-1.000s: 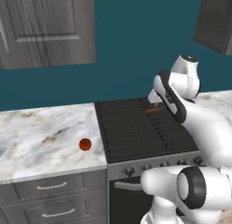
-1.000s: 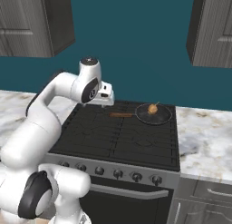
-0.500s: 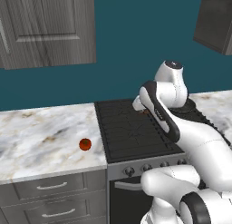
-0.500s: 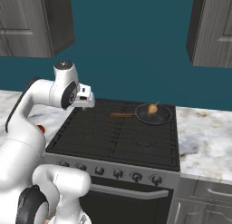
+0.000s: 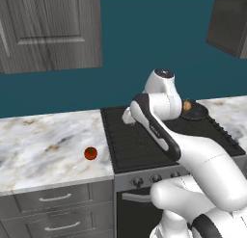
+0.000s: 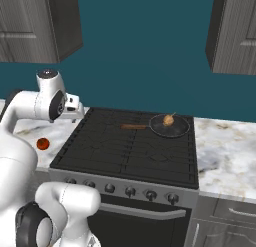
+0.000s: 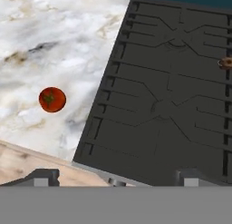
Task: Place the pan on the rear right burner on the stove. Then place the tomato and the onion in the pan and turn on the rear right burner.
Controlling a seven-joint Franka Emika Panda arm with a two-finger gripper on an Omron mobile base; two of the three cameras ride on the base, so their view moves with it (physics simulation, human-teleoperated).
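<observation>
One pan (image 6: 170, 126) sat on the stove's (image 6: 125, 151) rear right burner (image 6: 167, 133) with one onion (image 6: 168, 120) inside; one tomato (image 5: 90, 153) lay alone on the table (image 5: 43, 145). End effector (image 7: 115, 175) was spread wide, empty.

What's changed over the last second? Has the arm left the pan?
The arm swung away from the pan, leftward across the stove toward the counter where the tomato lies. The tool is open and empty, now near the stove's left edge. Nothing was grasped or released. Pan on the rear right burner with the onion inside, and tomato, stayed put.
</observation>
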